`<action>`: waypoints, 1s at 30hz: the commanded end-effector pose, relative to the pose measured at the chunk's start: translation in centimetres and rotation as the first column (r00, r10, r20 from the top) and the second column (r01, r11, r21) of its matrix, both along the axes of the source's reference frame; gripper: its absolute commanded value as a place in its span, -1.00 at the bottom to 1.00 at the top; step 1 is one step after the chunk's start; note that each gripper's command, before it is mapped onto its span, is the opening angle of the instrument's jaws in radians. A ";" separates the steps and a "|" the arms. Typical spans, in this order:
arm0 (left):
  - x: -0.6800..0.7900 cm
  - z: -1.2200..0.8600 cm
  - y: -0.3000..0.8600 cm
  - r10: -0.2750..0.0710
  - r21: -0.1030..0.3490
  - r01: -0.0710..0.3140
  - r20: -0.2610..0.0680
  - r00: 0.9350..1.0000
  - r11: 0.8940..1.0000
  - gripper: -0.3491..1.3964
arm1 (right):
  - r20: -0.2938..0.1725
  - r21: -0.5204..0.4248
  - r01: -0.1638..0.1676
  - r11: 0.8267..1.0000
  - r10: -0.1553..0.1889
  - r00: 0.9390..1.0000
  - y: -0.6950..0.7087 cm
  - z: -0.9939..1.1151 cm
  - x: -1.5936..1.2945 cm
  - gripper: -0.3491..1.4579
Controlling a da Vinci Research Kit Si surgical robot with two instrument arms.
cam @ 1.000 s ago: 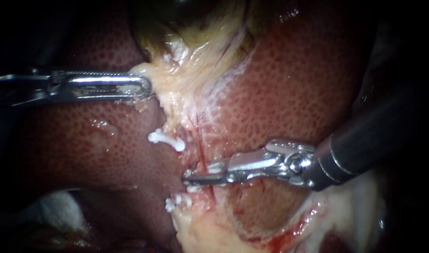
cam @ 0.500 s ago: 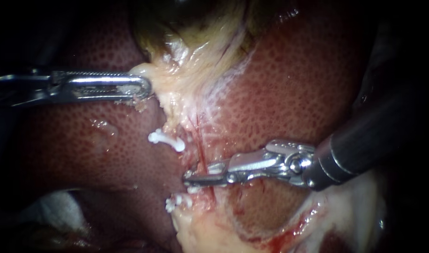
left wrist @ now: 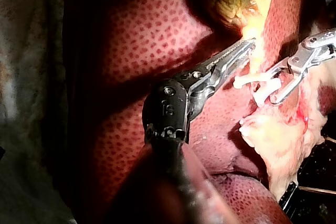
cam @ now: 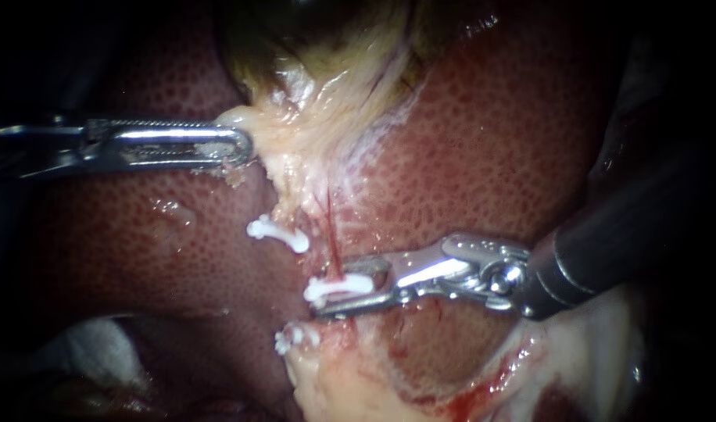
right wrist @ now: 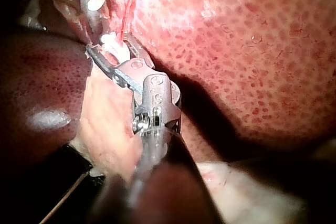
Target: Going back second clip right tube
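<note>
No word, label, brand or sign can be read on the tissue. The left instrument (left wrist: 242,49) carries a small stamped mark (left wrist: 167,110) on its dark joint housing, just behind its jaws. The right instrument (right wrist: 107,43) carries a second stamped mark (right wrist: 156,98) on its joint housing, also just behind its jaws.

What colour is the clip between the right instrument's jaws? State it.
White; the clip shows best in the endoscope view.
</note>
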State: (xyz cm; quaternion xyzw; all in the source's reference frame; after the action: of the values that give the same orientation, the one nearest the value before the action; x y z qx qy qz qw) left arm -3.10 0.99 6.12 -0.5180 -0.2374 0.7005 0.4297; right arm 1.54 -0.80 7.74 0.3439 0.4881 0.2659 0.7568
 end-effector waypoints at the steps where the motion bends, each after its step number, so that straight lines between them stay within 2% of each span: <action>1: 0.00 0.00 0.00 0.000 0.000 0.000 0.000 1.000 1.000 -1.00 | -0.001 -0.012 0.001 1.000 -0.001 1.000 0.02 -0.02 -0.03 -0.07; 5: 0.01 0.00 0.00 0.000 0.000 0.000 0.000 1.000 1.000 -1.00 | -0.008 -0.038 0.012 0.999 -0.012 1.000 0.09 -0.13 -0.20 -0.07; 8: 0.01 0.00 0.00 0.001 0.000 -0.001 0.000 1.000 1.000 -1.00 | -0.025 -0.106 0.039 0.994 -0.042 0.999 0.17 -0.26 -0.42 -0.07; 12: 0.01 0.00 -0.01 0.000 0.000 0.000 0.000 1.000 1.000 -1.00 | -0.042 -0.163 0.065 0.985 -0.072 0.997 0.31 -0.50 -0.76 -0.07; 16: 0.01 0.01 -0.01 0.000 0.000 0.000 0.000 1.000 1.000 -1.00 | -0.042 -0.189 0.066 0.980 -0.075 0.996 0.46 -0.77 -1.00 -0.07; 20: 0.01 0.03 -0.01 0.001 -0.001 -0.001 0.000 1.000 1.000 -1.00 | -0.044 -0.209 0.070 0.976 -0.080 0.996 0.59 -1.00 -1.13 -0.07; 24: 0.00 0.06 -0.02 0.000 -0.003 0.000 -0.001 1.000 1.000 -1.00 | -0.046 -0.223 0.072 0.972 -0.085 0.995 0.66 -1.16 -1.19 -0.07; 30: -0.13 0.24 -0.13 0.009 -0.011 -0.009 -0.002 1.000 1.000 -1.00 | -0.047 -0.223 0.073 0.972 -0.085 0.995 0.65 -1.17 -1.19 -0.07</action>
State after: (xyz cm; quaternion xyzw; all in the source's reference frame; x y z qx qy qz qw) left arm -3.26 0.84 6.41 -0.5195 -0.2371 0.7043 0.4217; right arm 0.35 -0.15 6.57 0.2841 0.5215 0.1699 0.7865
